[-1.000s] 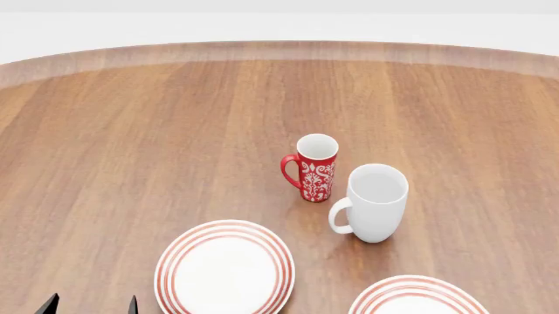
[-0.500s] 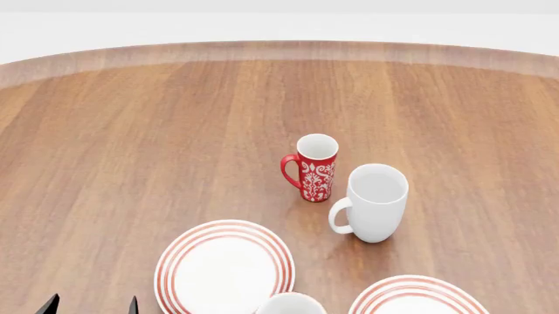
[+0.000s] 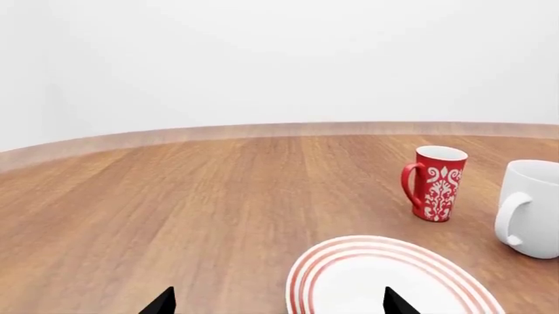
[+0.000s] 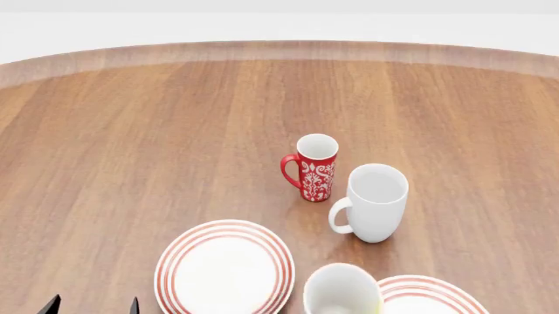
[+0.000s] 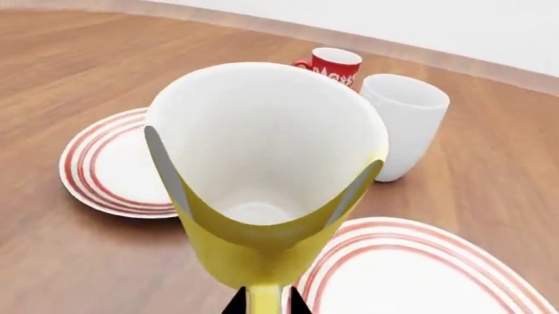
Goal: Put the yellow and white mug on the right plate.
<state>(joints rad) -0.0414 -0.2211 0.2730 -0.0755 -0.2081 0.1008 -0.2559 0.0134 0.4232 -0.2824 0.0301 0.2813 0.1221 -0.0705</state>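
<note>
The yellow and white mug (image 4: 342, 290) shows at the bottom edge of the head view, between the two plates, its white inside facing up. In the right wrist view it fills the middle (image 5: 266, 176), and my right gripper (image 5: 262, 302) is shut on its yellow handle, holding it above the table. The right plate (image 4: 428, 296) lies just right of the mug; it also shows in the right wrist view (image 5: 419, 275). My left gripper (image 4: 91, 306) is open and empty at the bottom left, its dark fingertips (image 3: 162, 302) wide apart over the table and the left plate's edge.
The left plate (image 4: 225, 266) lies at the front centre, also in the left wrist view (image 3: 384, 275). A red-and-white patterned mug (image 4: 313, 167) and a taller all-white mug (image 4: 374, 203) stand behind the plates. The round wooden table's far edge (image 4: 279, 51) curves across the back.
The yellow and white mug has come into the head view from the bottom edge and moved right and further in, toward the right plate. The left gripper has not moved.
</note>
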